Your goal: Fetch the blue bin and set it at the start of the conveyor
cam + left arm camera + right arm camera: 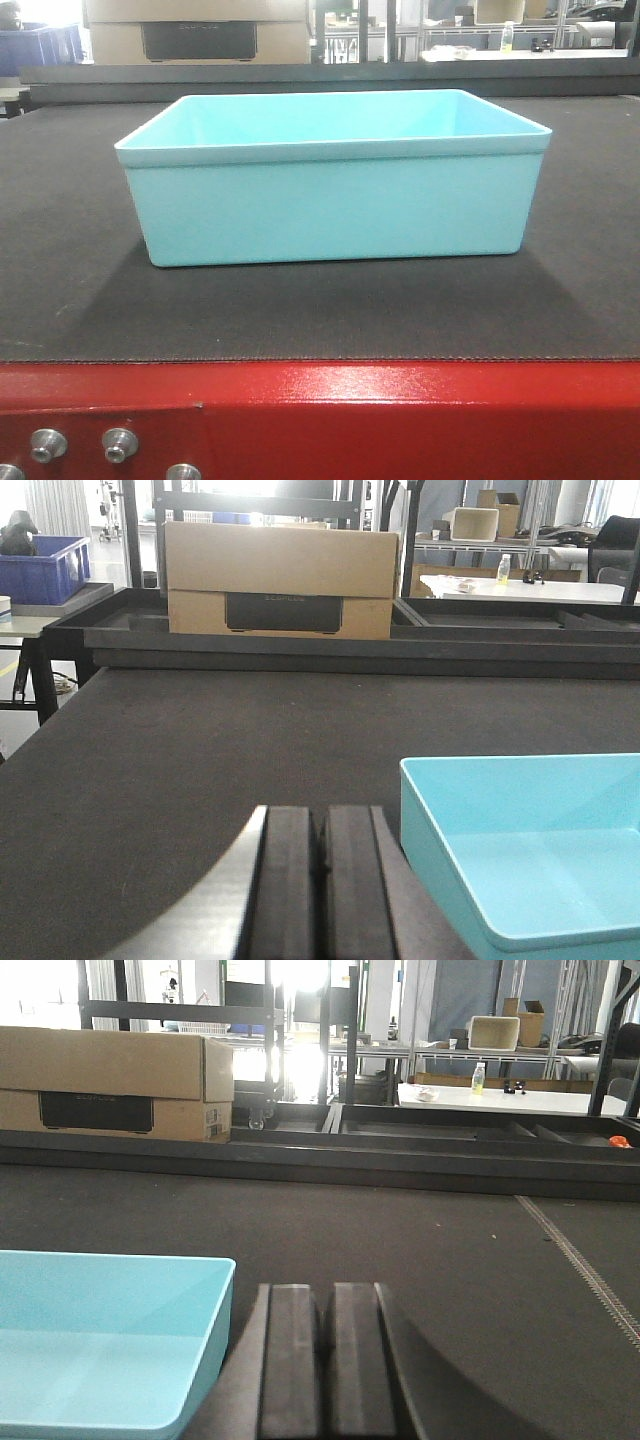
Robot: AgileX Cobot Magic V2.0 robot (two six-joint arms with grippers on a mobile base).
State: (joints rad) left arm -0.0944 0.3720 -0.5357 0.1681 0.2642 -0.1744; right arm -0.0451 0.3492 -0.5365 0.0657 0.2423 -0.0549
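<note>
The blue bin (pixel 335 180) stands upright and empty on the dark grey belt of the conveyor start (pixel 80 290), just behind its red frame (pixel 400 420). Neither gripper shows in the front view. In the left wrist view my left gripper (pixel 322 825) is shut with nothing between its pads, just left of the bin (pixel 530 850) and apart from it. On the other side, the right gripper (pixel 323 1305) is shut and empty too, a little to the right of the bin (pixel 110 1340).
A cardboard box (pixel 280 580) stands on the dark rail at the belt's far edge. Dark blue crates (pixel 40 568) sit at the far left. A stitched seam (pixel 585 1280) runs along the belt on the right. Shelving and tables lie beyond.
</note>
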